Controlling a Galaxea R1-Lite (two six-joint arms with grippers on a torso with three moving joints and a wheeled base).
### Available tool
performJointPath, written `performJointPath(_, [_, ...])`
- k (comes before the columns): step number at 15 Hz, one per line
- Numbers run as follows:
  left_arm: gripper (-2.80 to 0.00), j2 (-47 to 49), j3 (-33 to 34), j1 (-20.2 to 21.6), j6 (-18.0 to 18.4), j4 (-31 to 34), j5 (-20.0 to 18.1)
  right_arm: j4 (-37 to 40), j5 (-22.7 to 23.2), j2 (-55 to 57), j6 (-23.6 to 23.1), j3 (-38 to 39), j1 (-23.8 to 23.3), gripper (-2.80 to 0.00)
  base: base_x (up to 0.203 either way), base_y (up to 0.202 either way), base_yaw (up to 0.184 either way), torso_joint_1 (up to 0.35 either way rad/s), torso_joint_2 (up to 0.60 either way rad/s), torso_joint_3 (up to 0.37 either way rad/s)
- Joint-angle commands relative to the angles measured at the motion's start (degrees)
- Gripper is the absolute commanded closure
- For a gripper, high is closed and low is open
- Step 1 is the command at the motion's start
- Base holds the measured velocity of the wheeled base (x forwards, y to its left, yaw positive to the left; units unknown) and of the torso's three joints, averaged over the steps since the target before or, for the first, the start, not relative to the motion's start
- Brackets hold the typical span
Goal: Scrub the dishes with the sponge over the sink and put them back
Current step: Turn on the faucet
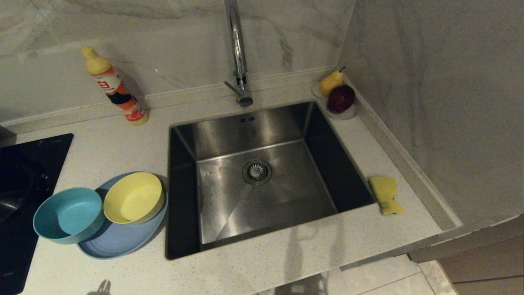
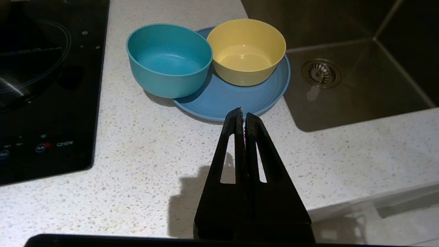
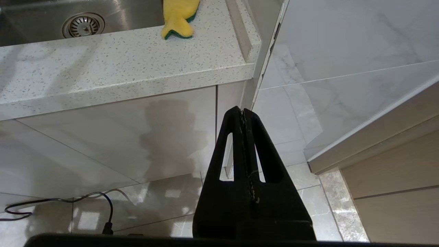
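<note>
Left of the sink [image 1: 262, 123], a teal bowl [image 1: 68, 215] and a yellow bowl [image 1: 133, 197] rest on a periwinkle plate [image 1: 118, 241]. The bowls [image 2: 169, 60] [image 2: 246, 51] and the plate [image 2: 236, 97] also show in the left wrist view. My left gripper [image 2: 243, 113] hovers shut and empty over the counter's front edge, just short of the plate. The yellow sponge [image 1: 385, 194] lies on the counter right of the sink, its green layer underneath [image 3: 178, 19]. My right gripper [image 3: 242, 111] hangs shut and empty below the counter, in front of the cabinet. Neither gripper shows in the head view.
A dish-soap bottle [image 1: 114, 86] stands at the back left. The chrome faucet [image 1: 239, 53] rises behind the sink. A small dish with a pear [image 1: 330, 81] and a dark red fruit [image 1: 340, 98] sits in the back right corner. A black cooktop [image 1: 20, 184] lies far left. A wall [image 1: 442, 102] closes the right side.
</note>
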Motion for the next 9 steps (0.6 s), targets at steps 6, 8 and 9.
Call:
performJointPath(6, [0.00, 0.2, 2.3, 0.0, -0.4, 0.4, -0.3, 0.0, 0.0, -0.1, 0.0, 0.0, 0.0, 0.00, 0.000, 0.000, 0.000, 0.000, 0.00, 0.000])
performJointPath(8, [0.00, 0.3, 0.2, 0.0, 0.0, 0.6, -0.6, 0.0, 0.0, 0.0, 0.0, 0.0, 0.0, 0.00, 0.000, 0.000, 0.000, 0.000, 0.00, 0.000])
performJointPath(9, [0.00, 0.8, -3.0, 0.0, 0.0, 1.0, -1.5, 0.0, 0.0, -0.1, 0.0, 0.0, 0.0, 0.00, 0.000, 0.000, 0.000, 0.000, 0.00, 0.000])
